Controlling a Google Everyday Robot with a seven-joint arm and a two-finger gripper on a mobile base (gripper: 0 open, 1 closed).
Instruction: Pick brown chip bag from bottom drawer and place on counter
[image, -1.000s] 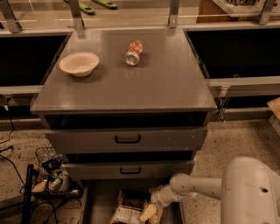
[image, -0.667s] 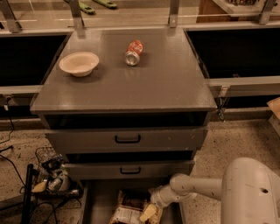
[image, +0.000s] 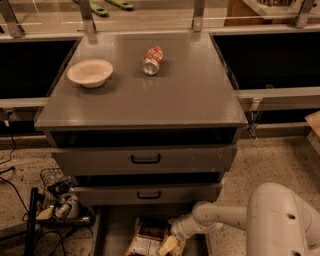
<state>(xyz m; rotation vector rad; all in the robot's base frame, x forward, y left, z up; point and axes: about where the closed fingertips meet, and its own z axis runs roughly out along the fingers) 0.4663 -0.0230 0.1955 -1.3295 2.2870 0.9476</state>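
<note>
Gripper (image: 167, 245) is low at the front of the drawer cabinet (image: 215, 159), inside the pulled-out bottom drawer (image: 112, 231), at the right edge of the brown chip bag (image: 145, 237). How far it is spread: cannot tell; its pale tan tip overlaps the bag's right side, and whether it grips or only touches is unclear. The arm (image: 220, 216) enters from the cabinet's lower right, a bulky white housing out over the floor and a slimmer white link running left and slightly down into the drawer, wrist bent toward the bag. The bag lies flat on the drawer floor, below the cabinet's two shut upper drawers, partly cut off by the lower frame edge. On the cabinet's top, the counter (image: 190, 95) carries a cream bowl (image: 90, 73) at back left and a red soda can (image: 153, 60) on its side near back centre, well apart.
</note>
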